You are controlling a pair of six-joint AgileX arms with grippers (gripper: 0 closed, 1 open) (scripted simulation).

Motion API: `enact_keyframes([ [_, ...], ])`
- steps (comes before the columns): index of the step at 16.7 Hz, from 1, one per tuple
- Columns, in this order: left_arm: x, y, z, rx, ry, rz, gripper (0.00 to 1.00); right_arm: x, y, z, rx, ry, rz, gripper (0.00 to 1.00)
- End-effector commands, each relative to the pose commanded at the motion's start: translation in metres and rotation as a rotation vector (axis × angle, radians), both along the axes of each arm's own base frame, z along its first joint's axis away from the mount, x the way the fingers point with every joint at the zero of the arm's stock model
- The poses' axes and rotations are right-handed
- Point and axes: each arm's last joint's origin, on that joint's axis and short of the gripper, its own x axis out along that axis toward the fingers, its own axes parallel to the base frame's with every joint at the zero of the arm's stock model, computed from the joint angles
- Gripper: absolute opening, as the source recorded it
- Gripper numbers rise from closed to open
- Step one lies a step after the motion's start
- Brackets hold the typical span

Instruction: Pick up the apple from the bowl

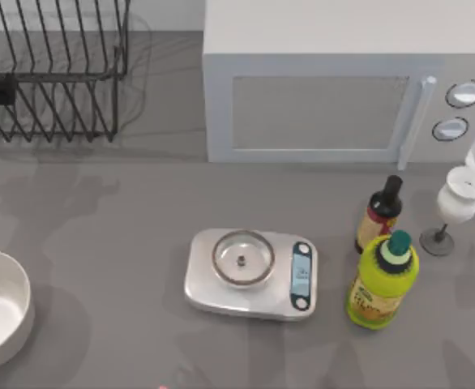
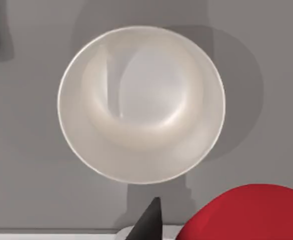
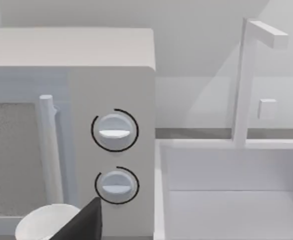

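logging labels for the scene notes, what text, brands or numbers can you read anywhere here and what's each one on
None can be read as words or numbers.
Green bottle: yellow label with dark marks, too blurred to read.
Dark bottle: red and yellow label, too small to read.
Scale: its display shows no legible digits.
Microwave: two dials, no printed markings visible.
Bowl and apple: no text.

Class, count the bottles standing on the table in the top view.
2: a dark bottle right of the scale, and a yellow-green bottle just in front of it. None seem hidden.
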Motion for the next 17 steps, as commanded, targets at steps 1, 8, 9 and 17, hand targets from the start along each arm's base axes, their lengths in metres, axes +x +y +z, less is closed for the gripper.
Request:
enact_keyframes([
  [1, 0.012, -0.016, -0.010, 0.000, 0.006, -0.001, 0.00, 0.000, 0.000, 0.000, 0.000, 0.000, 0.000, 1.00],
  [8, 0.051, -0.138, -0.082, 0.001, 0.020, -0.003, 0.00, 0.000, 0.000, 0.000, 0.000, 0.000, 0.000, 1.00],
  [9, 0.052, -0.142, -0.085, 0.001, 0.020, -0.003, 0.00, 0.000, 0.000, 0.000, 0.000, 0.000, 0.000, 1.00],
  [17, 0.055, -0.142, -0.116, 0.003, 0.026, -0.002, 0.00, 0.000, 0.000, 0.000, 0.000, 0.000, 0.000, 1.00],
])
